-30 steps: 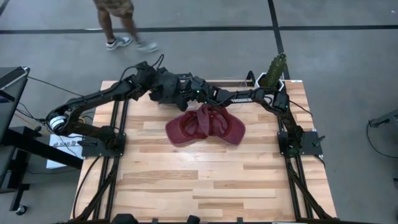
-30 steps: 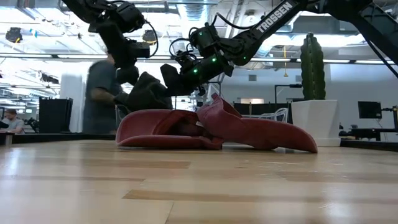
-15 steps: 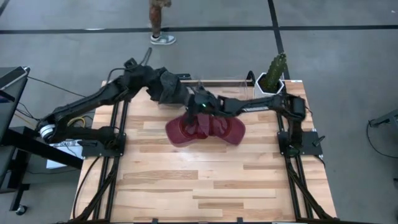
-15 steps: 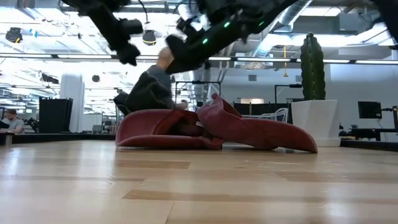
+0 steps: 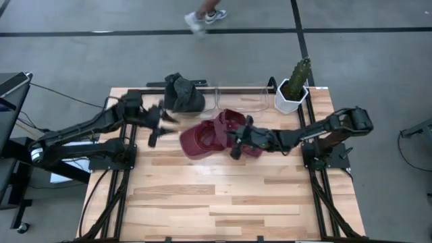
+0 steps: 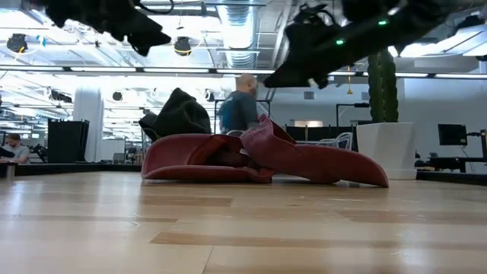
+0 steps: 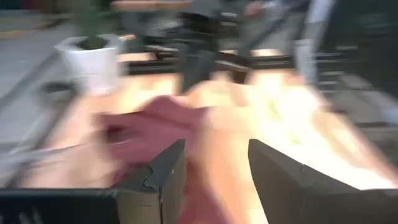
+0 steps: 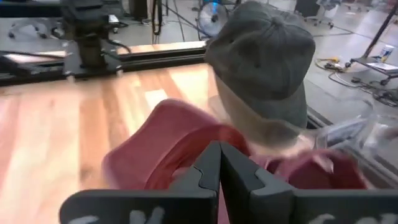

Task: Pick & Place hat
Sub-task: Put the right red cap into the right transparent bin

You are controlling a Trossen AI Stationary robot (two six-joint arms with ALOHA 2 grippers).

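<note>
The near half of the desk (image 5: 223,196) carries nothing of the task. Past the middle, the right hand (image 5: 237,143) hangs well above the near edge of the dark red hat (image 5: 219,138), its fingers (image 8: 219,163) pressed together with nothing between them, so it holds nothing; my guess is that it is there either to come in for a grip or because it has just let go, and I cannot tell which. The red hat lies collapsed on the wood toward the far edge, one fold standing up in the low view, a limp shape that would call for pinching a fold rather than a rim.

Level with it, toward the left edge, the left hand (image 5: 156,125) hangs clear of both hats, its fingers (image 7: 163,180) spread apart and empty.

Farther on, the dark grey hat (image 5: 182,96) sits upright at the far edge, left of a clear container (image 5: 243,98), apart from the red hat. A potted cactus (image 5: 295,84) stands in the far right corner. Beyond the desk a person (image 5: 202,17) crosses the floor.
</note>
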